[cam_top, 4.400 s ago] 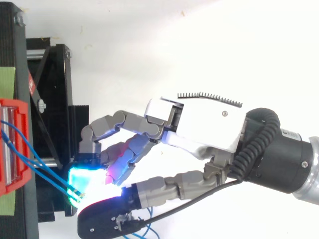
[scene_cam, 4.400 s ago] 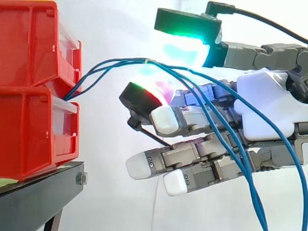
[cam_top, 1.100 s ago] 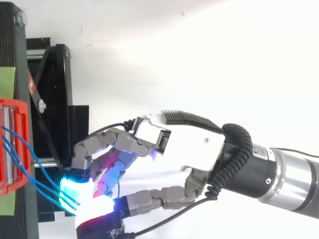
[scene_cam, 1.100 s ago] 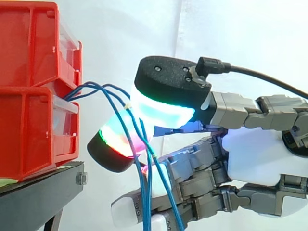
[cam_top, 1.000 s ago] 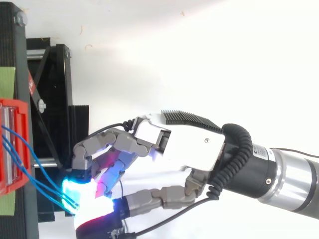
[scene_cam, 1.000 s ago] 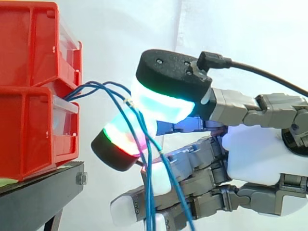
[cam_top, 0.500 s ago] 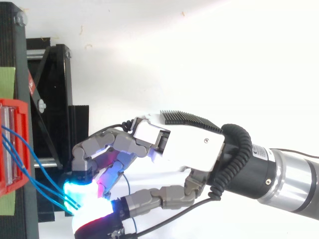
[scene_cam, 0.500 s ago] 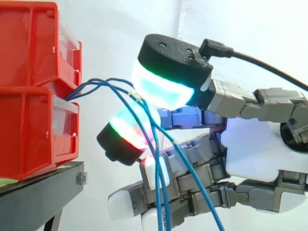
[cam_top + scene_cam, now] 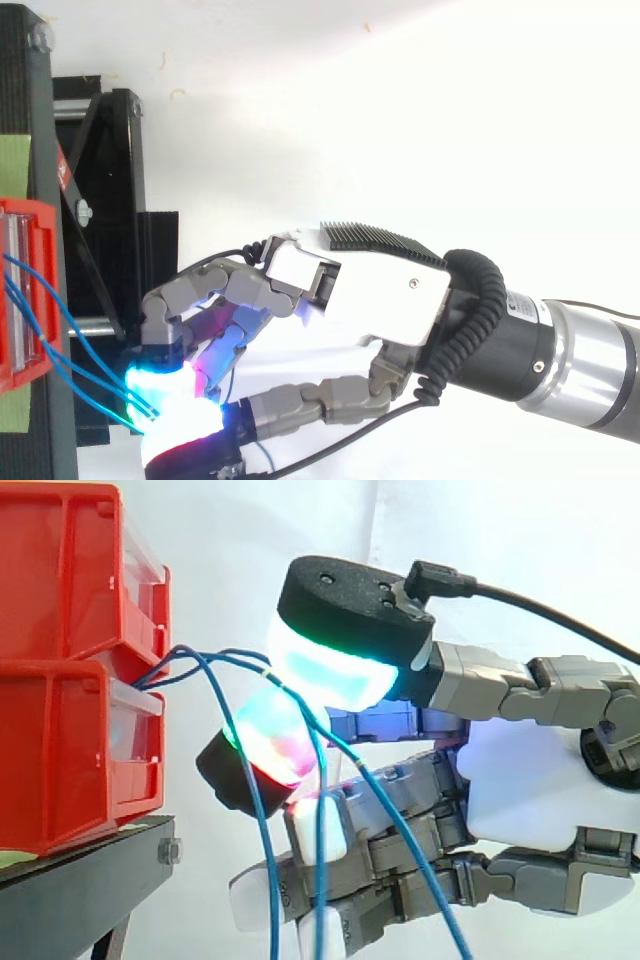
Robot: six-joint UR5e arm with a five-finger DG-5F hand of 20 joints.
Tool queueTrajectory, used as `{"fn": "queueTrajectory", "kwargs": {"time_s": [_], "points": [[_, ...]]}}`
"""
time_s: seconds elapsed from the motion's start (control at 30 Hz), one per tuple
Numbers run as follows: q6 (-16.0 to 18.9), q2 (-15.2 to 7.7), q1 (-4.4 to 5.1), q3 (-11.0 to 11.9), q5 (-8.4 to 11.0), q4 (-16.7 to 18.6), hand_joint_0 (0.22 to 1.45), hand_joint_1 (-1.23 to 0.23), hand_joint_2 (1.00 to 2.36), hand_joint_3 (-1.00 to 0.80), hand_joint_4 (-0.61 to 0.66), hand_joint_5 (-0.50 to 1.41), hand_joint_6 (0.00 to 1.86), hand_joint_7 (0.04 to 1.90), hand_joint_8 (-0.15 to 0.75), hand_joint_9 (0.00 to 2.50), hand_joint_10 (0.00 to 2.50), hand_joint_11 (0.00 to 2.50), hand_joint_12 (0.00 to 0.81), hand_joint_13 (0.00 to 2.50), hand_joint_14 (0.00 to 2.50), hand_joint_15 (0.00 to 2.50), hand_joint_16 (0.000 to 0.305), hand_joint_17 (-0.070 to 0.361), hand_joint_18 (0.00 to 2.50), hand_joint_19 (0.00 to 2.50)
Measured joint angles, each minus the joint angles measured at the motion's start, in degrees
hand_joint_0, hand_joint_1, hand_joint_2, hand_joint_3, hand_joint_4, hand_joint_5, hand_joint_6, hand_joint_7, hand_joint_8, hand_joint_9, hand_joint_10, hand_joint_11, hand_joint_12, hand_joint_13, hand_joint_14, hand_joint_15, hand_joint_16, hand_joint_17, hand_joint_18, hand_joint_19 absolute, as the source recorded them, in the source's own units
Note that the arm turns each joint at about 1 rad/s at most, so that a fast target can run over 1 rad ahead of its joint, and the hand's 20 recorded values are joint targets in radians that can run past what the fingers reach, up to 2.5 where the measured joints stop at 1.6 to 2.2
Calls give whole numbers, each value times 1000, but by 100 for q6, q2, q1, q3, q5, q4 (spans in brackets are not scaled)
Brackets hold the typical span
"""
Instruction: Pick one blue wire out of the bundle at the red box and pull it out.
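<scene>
A black stand [image 9: 70, 890] carries the load at the left, with a bolt [image 9: 168, 852] showing at its near corner. The lower red bin [image 9: 60, 750] sits directly on the stand's top, and the upper red bin [image 9: 60, 570] is stacked on it. Green tape [image 9: 14, 160] is stuck to the stand beside the bins.

Bright even light, white curtain [image 9: 250, 540] overexposed, glowing pads [image 9: 320, 672] flaring, faint shadows

So the hand [image 9: 372, 298] had its glowing pads pinched on the blue wires [image 9: 95, 375], just beside the red box [image 9: 45, 260] they ran out of.
</scene>
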Motion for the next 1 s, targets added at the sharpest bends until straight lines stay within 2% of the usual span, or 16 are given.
{"fn": "queueTrajectory", "kwargs": {"time_s": [0.27, 0.37, 0.4, 0.43, 0.5, 0.53, 0.57, 0.6, 0.67, 0.73, 0.83, 1.0], "points": [[0, -2, 0, 73, 0, -50, 552, -775, 1000, -25, -124, -61, 838, 987, 255, 1244, 5, 228, 429, 851, 9, 255, 65, 146, 908, 409], [0, 0, -6, 114, 0, -88, 552, -783, 1008, -36, -93, -58, 820, 976, 255, 1242, 5, 216, 422, 838, 8, 244, 65, 146, 910, 408], [1, 0, -6, 129, 0, -106, 537, -739, 1050, -56, -46, -57, 795, 995, 260, 1232, 5, 216, 429, 835, 8, 248, 66, 148, 907, 406], [3, 0, -7, 137, 0, -123, 503, -630, 1195, -107, 17, -50, 755, 1000, 262, 1228, 5, 204, 437, 838, 8, 251, 67, 151, 913, 411], [6, -1, -7, 149, -3, -169, 500, -578, 1228, -122, 62, -47, 743, 987, 264, 1226, 5, 208, 440, 837, 8, 254, 68, 153, 900, 422], [9, 0, -8, 153, -4, -189, 522, -507, 1167, -118, 107, -32, 660, 1129, 286, 1226, 5, 200, 437, 829, 9, 262, 67, 151, 881, 438], [15, 0, -8, 155, -5, -209, 524, -496, 1159, -127, 120, -29, 646, 1150, 290, 1221, 6, 192, 438, 821, 9, 264, 67, 151, 878, 441], [24, 0, -9, 156, -6, -232, 555, -473, 1000, -127, 143, -26, 618, 1188, 290, 1214, 5, 207, 432, 814, 9, 267, 66, 148, 849, 459], [41, -2, -9, 158, -5, -257, 546, -446, 1006, -185, 160, -24, 590, 1241, 288, 1208, 5, 204, 426, 804, 9, 270, 64, 143, 826, 474], [57, -1, -9, 158, -3, -272, 524, -415, 1012, -334, 141, -26, 570, 1294, 257, 1166, 8, 254, 370, 749, 12, 302, 51, 116, 713, 544], [67, -2, -8, 158, -3, -279, 517, -413, 1007, -419, 136, -23, 564, 1316, 287, 1171, 9, 286, 383, 760, 12, 320, 52, 118, 722, 543], [70, -4, -8, 158, -1, -282, 495, -404, 1000, -499, 114, -35, 662, 1140, 308, 1191, 10, 331, 404, 783, 13, 336, 54, 122, 746, 531]]}}
